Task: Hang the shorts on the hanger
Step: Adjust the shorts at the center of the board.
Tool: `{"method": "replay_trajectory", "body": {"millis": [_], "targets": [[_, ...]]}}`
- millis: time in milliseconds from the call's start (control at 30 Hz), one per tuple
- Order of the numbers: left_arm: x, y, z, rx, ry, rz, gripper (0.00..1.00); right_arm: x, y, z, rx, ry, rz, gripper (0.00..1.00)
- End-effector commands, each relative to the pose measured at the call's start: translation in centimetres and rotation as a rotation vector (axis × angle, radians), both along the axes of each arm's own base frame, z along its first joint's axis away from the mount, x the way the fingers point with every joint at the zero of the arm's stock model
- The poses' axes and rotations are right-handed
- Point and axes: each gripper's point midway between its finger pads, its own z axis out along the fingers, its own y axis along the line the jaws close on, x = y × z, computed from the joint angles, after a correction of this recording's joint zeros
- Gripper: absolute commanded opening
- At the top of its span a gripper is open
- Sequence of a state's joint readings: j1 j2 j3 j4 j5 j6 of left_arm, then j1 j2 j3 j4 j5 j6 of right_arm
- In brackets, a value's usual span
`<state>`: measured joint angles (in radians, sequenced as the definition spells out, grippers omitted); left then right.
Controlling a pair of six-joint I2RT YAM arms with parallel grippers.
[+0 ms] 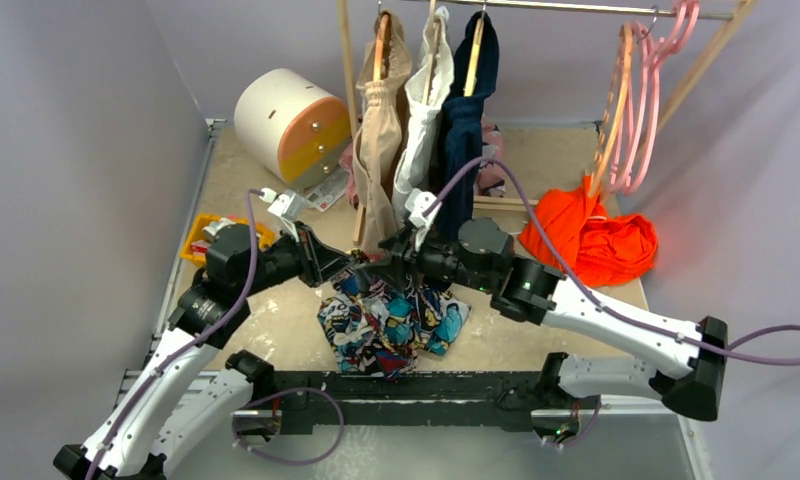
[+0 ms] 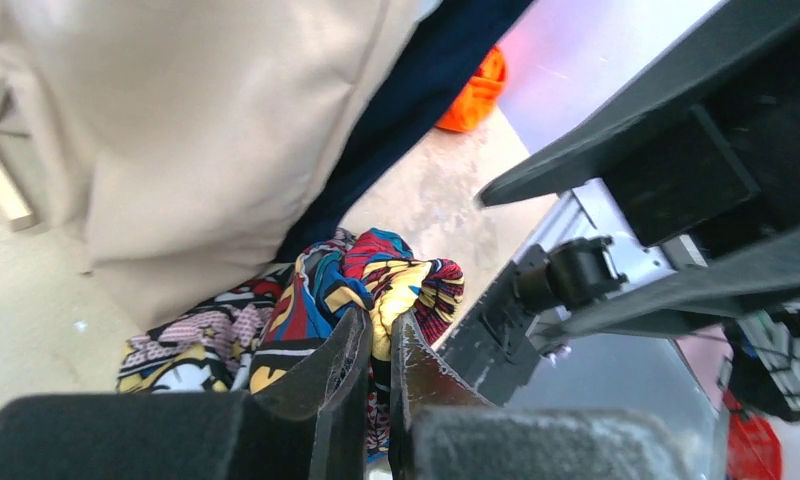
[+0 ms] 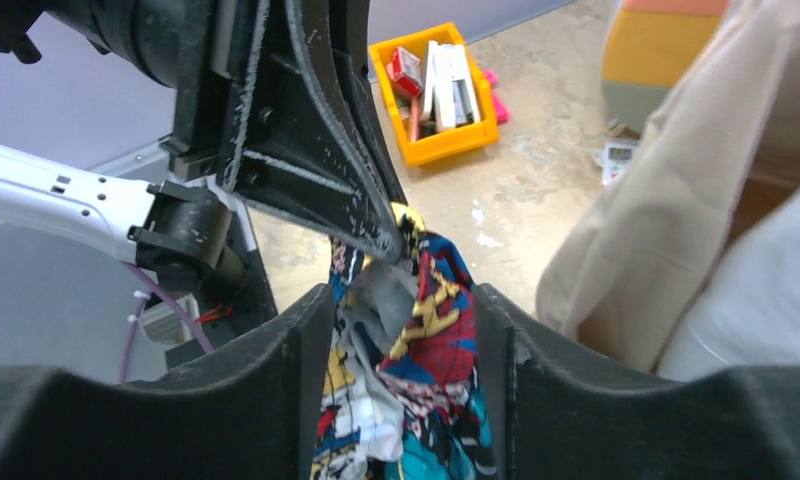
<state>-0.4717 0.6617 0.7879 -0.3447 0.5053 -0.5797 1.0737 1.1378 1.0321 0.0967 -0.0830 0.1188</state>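
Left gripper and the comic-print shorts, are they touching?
Touching. The left wrist view shows the left gripper shut on a fold of the shorts, with the fabric pinched between its tips.

Soft, even light is falling on the worktop [image 1: 556,160], leaving faint shadows. Up close, the left pincer's fingers [image 2: 321,385] and the right pincer's fingers [image 3: 246,400] are showing dark and blurred.

I read this as a lab test cell, plain lilac walls [image 1: 76,150] boxing in a scuffed table [image 1: 556,160], left arm [image 1: 166,385] and right arm [image 1: 616,315] bolted to its near edge, clothes rail [image 1: 576,8] standing on top, yellow bin [image 3: 446,140] of odds.
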Motion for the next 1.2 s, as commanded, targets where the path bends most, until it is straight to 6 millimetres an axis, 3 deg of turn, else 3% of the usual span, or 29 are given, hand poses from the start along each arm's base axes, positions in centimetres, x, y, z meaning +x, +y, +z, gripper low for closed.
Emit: {"method": "replay_trajectory", "body": {"millis": [0,67,233,367,500,733,1033,1167], "targets": [[2.0,1.9,2.1,0.017,-0.086,0.158,0.00,-1.1,-2.6,2.9,0.106,0.024,-0.044,0.64],[2.6,2.6,2.6,0.011,-0.095,0.216,0.00,-2.0,-3.4,2.7,0.117,0.065,-0.036,0.65],[3.9,5.4,5.3,-0.050,-0.141,0.420,0.00,-3.8,-4.6,-1.1,0.084,0.202,-0.022,0.63],[4.1,8.3,7.6,-0.122,-0.176,0.586,0.00,-4.9,-4.5,-4.4,0.072,0.305,0.000,0.61],[3.7,10.1,8.4,-0.146,-0.196,0.667,0.00,-6.2,-3.4,-7.3,0.066,0.394,0.030,0.60],[3.8,10.4,7.6,-0.146,-0.167,0.692,0.00,-8.1,-0.7,-9.1,0.048,0.402,0.097,0.64],[4.0,10.2,8.1,-0.145,-0.160,0.689,0.00,-7.2,3.7,-10.9,-0.007,0.335,-0.001,0.65],[3.8,10.4,8.3,-0.136,-0.163,0.692,0.00,-6.0,4.4,-12.7,-0.062,0.339,-0.099,0.65]]}}
